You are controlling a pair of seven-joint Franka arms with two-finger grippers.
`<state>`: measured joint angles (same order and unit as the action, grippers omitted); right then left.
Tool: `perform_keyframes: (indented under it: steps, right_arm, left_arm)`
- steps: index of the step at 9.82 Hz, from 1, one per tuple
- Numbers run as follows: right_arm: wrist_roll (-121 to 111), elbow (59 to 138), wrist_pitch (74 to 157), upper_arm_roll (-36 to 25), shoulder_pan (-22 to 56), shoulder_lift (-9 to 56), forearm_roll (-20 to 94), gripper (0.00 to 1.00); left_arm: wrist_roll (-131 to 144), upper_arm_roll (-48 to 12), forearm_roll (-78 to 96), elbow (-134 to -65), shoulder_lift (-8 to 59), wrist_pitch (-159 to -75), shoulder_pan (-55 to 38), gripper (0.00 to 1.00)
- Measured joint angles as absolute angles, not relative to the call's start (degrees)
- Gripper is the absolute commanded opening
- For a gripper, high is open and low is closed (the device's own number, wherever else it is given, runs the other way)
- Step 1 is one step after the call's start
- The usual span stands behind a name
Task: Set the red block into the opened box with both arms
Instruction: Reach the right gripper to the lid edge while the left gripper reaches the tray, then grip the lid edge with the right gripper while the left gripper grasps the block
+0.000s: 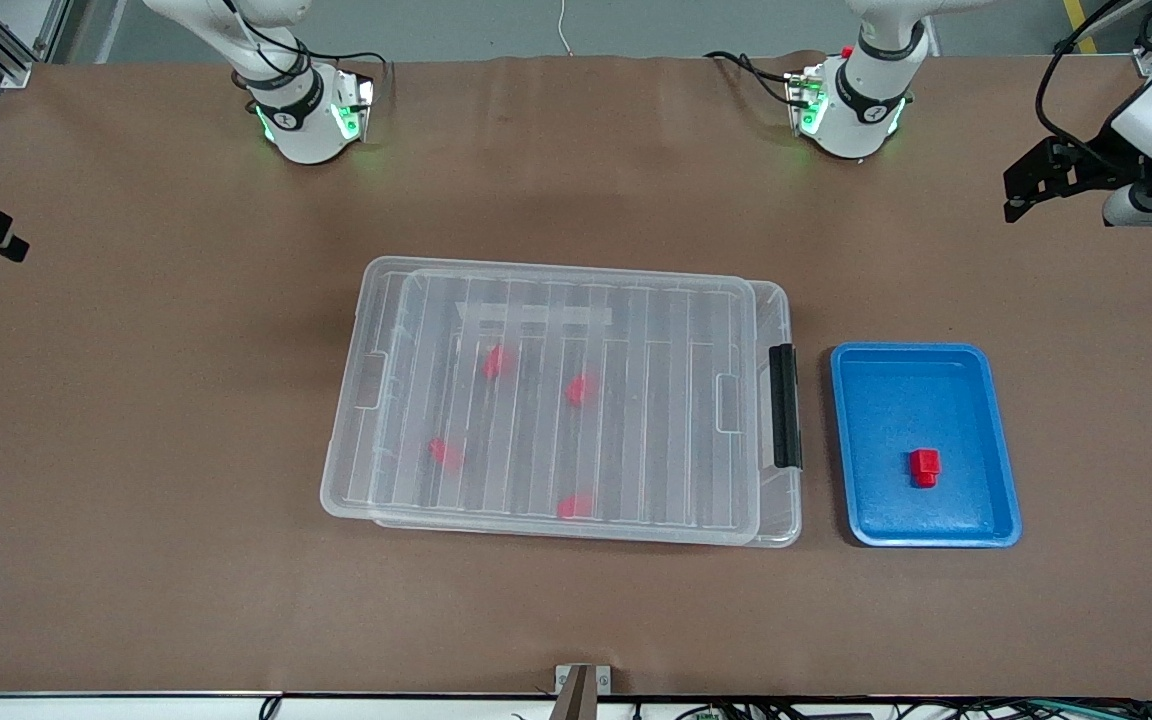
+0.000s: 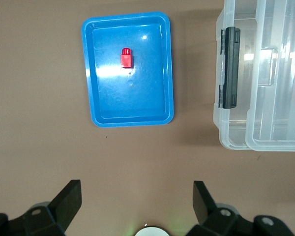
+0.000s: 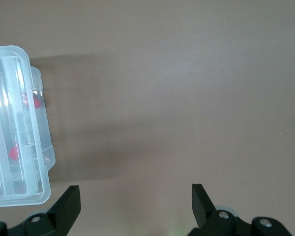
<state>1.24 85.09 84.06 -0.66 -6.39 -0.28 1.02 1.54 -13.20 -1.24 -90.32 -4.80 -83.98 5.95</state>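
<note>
The red block [image 1: 925,467] [image 2: 126,57] lies alone in a blue tray [image 1: 891,400] [image 2: 132,98] toward the left arm's end of the table. The clear box [image 1: 344,470] [image 2: 232,132] [image 3: 42,162] stands mid-table with its ribbed lid [image 1: 636,400] lying on it, slightly offset, and a black latch [image 1: 784,405] [image 2: 230,67] on the short side next to the tray. My left gripper [image 2: 136,196] [image 1: 1018,200] hangs open over bare table near the tray. My right gripper [image 3: 135,196] [image 1: 1,240] hangs open over bare table off the box's unlatched short side. Neither holds anything.
Several other red blocks [image 1: 496,362] [image 3: 33,102] show blurred through the lid inside the box. Brown table surface [image 1: 576,620] stretches around the box and the tray. Both arm bases [image 1: 301,115] stand along the edge farthest from the front camera.
</note>
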Motion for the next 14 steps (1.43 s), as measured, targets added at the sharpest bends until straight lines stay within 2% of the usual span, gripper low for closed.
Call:
perform_keyframes:
  steps: [5, 7, 8, 11, 14]
  right_arm:
    - [0.26, 85.17, 84.36, 0.71, -4.95, 0.4, 1.71, 1.0]
    - [9.18, 85.93, 88.97, 3.26, 0.69, 4.45, 1.76, 1.0]
    - [13.46, 86.62, 92.55, 4.06, 3.59, 8.44, 1.96, 1.0]
    - [16.99, 88.72, 104.77, 4.66, 10.74, 20.77, 2.23, 1.0]
    - [17.62, 97.14, 115.13, 4.66, 13.31, 22.5, 2.23, 1.0]
  left_arm:
    - [1.54, -12.91, -1.24, -89.44, -3.89, -83.82, 6.28, 1.0]
    - [1.6, -12.52, -1.57, -89.36, -2.15, -83.82, 6.35, 1.0]
    - [1.64, -12.49, -2.11, -89.39, -0.45, -84.41, 6.36, 1.0]
    - [1.69, -12.42, -4.01, -89.83, 9.0, -90.37, 6.45, 1.0]
    - [1.84, -12.34, -7.82, -91.23, 20.63, -102.32, 7.39, 1.0]
